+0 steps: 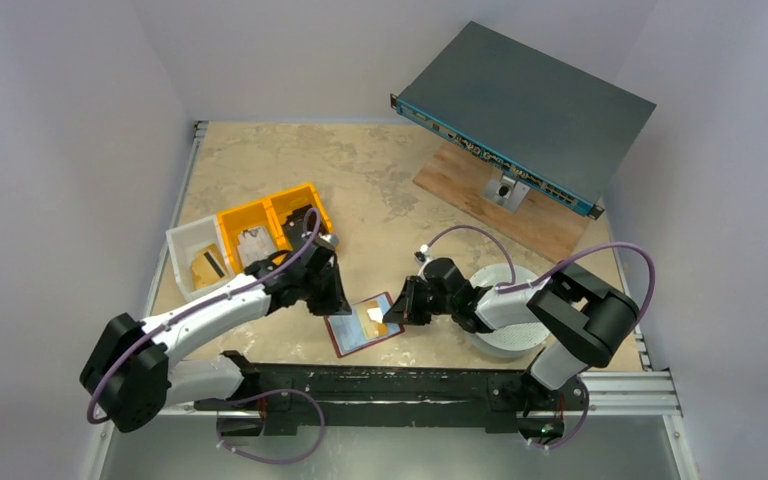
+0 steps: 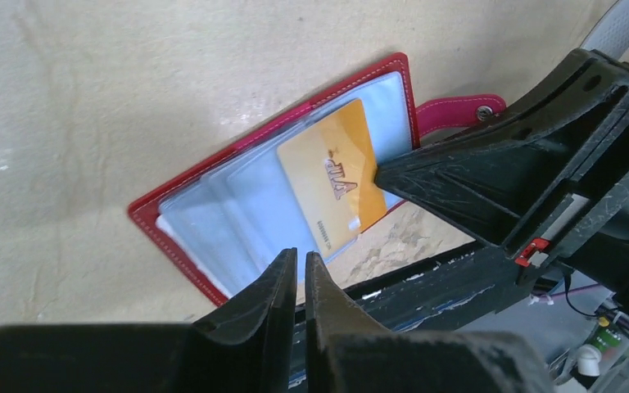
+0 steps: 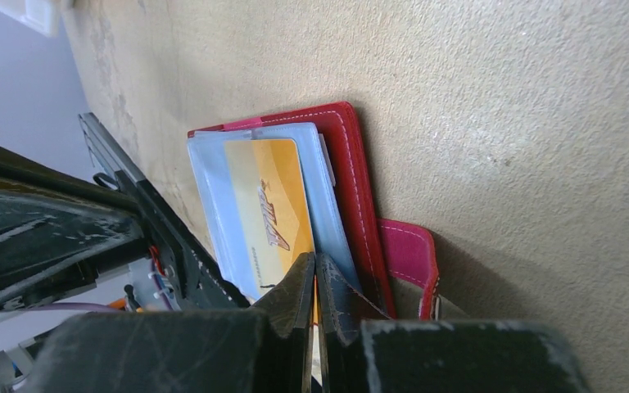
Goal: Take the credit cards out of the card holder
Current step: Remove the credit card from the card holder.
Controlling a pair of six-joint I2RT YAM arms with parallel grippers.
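On the bench (image 1: 380,170), yellow bins (image 1: 270,215) touch a white bin (image 1: 188,245); far right, a grey chassis (image 1: 525,110) stands propped over a wooden board (image 1: 535,222).

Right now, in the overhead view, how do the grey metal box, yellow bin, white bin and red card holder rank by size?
1. Grey metal box, clearly the largest.
2. Yellow bin, with its two compartments.
3. White bin and red card holder: they look about alike, so I won't rank them.

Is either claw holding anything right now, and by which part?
The right gripper pinches the yellow card by one edge, the card lying on the open red wallet. The left gripper holds nothing.
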